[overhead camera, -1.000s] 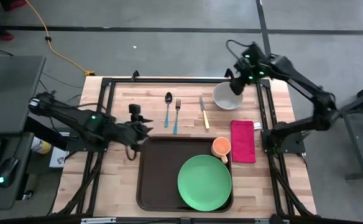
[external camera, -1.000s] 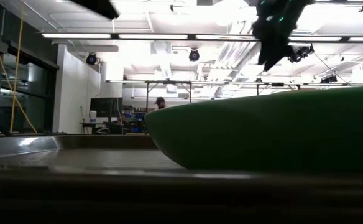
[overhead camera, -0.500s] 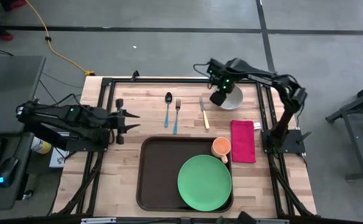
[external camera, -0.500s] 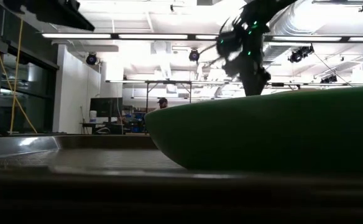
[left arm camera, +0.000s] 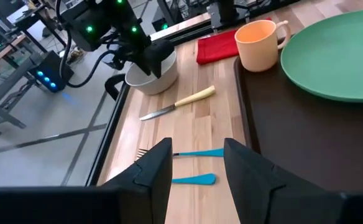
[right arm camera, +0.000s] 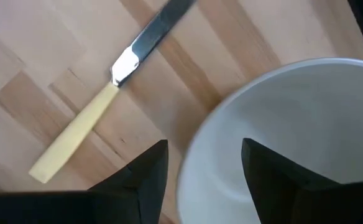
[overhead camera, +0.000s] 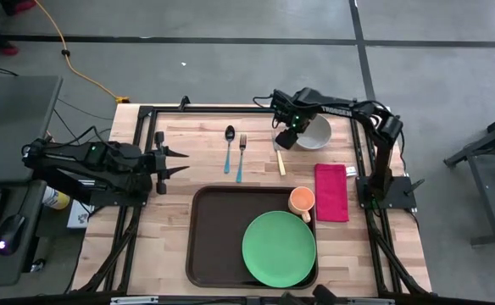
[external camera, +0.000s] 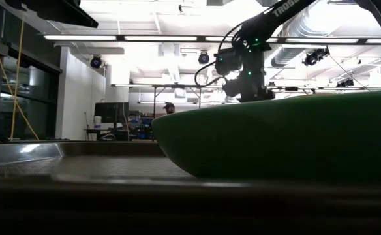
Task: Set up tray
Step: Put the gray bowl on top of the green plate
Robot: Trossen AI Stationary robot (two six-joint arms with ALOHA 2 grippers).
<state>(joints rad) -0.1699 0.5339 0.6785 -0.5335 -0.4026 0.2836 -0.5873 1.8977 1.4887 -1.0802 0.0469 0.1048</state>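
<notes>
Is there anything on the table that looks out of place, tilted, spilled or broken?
Nothing looks spilled or broken. One small oddity: the orange cup sits at the tray edge beside the green plate, and whether it is fully inside is unclear. The right gripper hovers near the white bowl rim.

My right arm reaches in from the desk's right side, elbow bent, wrist pitched downward. My right gripper is low over the far part of the desk, fingers spread apart. My left arm lies level at the left edge, left gripper parted, pointing inward.
</notes>
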